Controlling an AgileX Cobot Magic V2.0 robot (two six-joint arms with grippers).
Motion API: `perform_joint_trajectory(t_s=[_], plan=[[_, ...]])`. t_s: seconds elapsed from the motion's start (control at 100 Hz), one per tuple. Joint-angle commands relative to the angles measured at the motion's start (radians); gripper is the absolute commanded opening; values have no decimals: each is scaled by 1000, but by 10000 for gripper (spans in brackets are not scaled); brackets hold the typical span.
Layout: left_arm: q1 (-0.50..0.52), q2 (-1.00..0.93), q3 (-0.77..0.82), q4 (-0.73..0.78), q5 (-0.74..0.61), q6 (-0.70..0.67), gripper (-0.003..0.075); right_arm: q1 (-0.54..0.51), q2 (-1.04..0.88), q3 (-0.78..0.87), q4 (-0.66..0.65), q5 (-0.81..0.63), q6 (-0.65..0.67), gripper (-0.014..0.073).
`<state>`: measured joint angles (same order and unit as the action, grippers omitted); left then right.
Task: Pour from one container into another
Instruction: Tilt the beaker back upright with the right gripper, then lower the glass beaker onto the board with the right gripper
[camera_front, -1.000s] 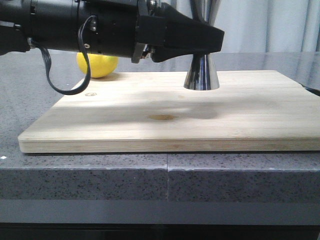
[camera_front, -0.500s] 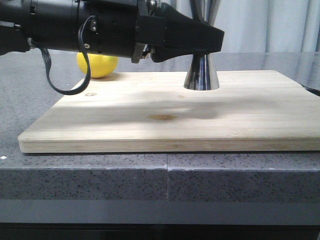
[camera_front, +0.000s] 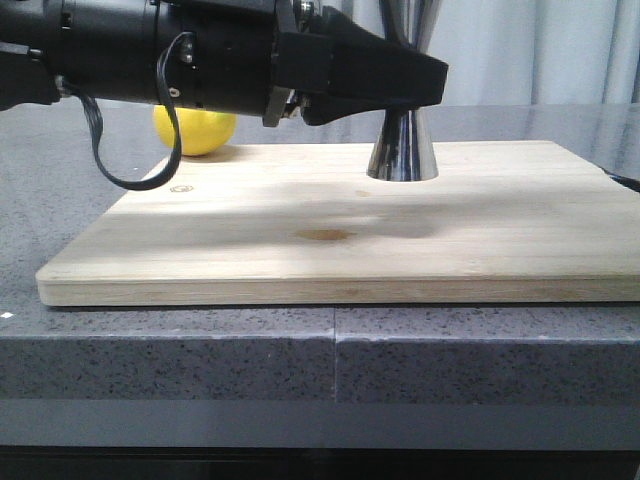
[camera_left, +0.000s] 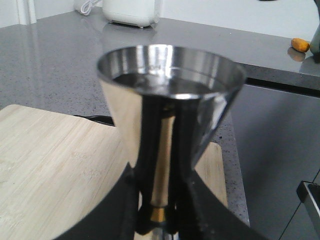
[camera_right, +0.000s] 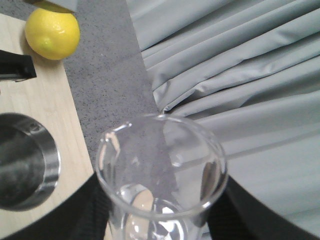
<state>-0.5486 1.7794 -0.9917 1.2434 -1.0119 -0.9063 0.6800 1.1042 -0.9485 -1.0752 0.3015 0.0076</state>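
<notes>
The steel jigger (camera_front: 402, 148) is held upright above the wooden board (camera_front: 300, 250), toward its back edge. My left gripper (camera_front: 415, 85) reaches in from the left and is shut on the jigger's narrow waist. In the left wrist view the black fingers (camera_left: 195, 210) clamp the gold band just below the wide upper cup of the jigger (camera_left: 170, 100). My right gripper (camera_right: 160, 215) is shut on the clear glass beaker (camera_right: 160, 170), held up beside the rim of the jigger (camera_right: 30, 170). The right gripper and the beaker are out of the front view.
A yellow lemon (camera_front: 195, 130) lies on the board's back left corner, also seen as a lemon (camera_right: 52, 32) from the right wrist. Grey curtains (camera_right: 240, 75) hang behind. A white appliance (camera_left: 131, 11) stands far off.
</notes>
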Motion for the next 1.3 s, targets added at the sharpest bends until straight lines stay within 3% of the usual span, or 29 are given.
perform_joint_trajectory(t_s=[0.0, 0.22, 0.4, 0.86, 1.02, 1.29], plan=[[-1, -54, -31, -58, -64, -6, -21, 1, -20, -37, 12, -17, 10, 219], [-1, -54, -31, -58, -64, -6, -21, -12, -20, -37, 24, -8, 57, 219], [-1, -54, -31, -58, -64, -6, -21, -117, -18, -37, 26, -59, 185, 219], [-1, -54, -31, -54, -64, -6, -21, -498, 137, -37, 60, -487, 541, 219], [-1, -54, -31, -54, -64, -6, -21, -560, 232, -29, 65, -571, 552, 219], [-1, -54, -31, -52, -64, -6, -21, -574, 329, 37, 67, -697, 552, 219]])
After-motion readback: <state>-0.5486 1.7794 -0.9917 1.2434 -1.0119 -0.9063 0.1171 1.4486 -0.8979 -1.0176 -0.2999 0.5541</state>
